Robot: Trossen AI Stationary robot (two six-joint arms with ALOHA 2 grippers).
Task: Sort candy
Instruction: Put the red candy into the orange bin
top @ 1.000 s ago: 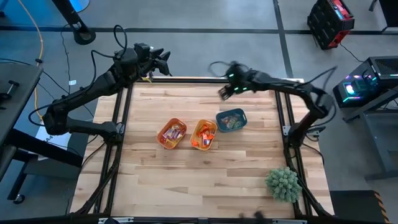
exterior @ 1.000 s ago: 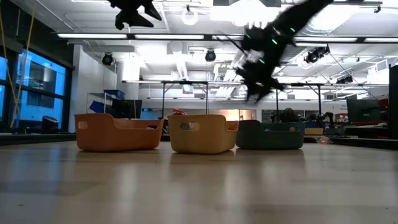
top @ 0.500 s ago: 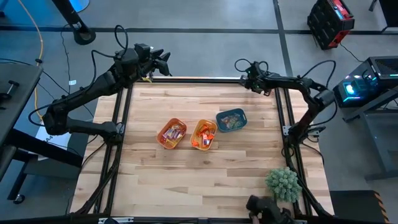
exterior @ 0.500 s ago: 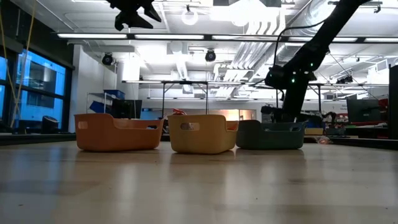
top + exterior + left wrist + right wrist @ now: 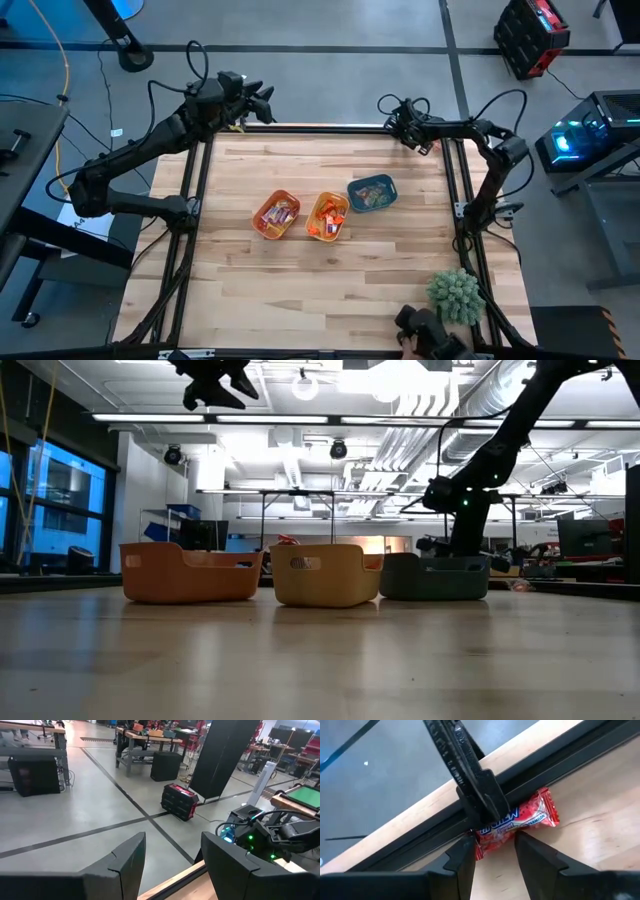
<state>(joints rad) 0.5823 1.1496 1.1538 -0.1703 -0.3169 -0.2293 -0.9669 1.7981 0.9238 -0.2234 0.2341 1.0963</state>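
Note:
A red wrapped candy lies on the wood at the table's far right corner, partly under a black frame rail. My right gripper is low at that corner and open, one finger on each side of the candy's near edge. More candy fills the orange bin, the yellow-orange bin and the blue bin, which stand on the table's middle. My left gripper hangs open, high above the far left corner. My right gripper comes slanting down at the red candy from the table's near side, its fingers straddling the wrapper's near long edge. The candy lies flat on the table. I cannot tell whether the fingers touch it.
The black frame rail runs along the far edge right over the candy, with an upright post close by. A green spiky plant stands at the near right corner, with a dark object beside it at the near edge. Bare wood lies left of the bins.
My right gripper has swung from above the table beside the blue bin toward the far right corner and come down low there; in the last half second it has hardly moved. The dark object at the near edge has come further into view.

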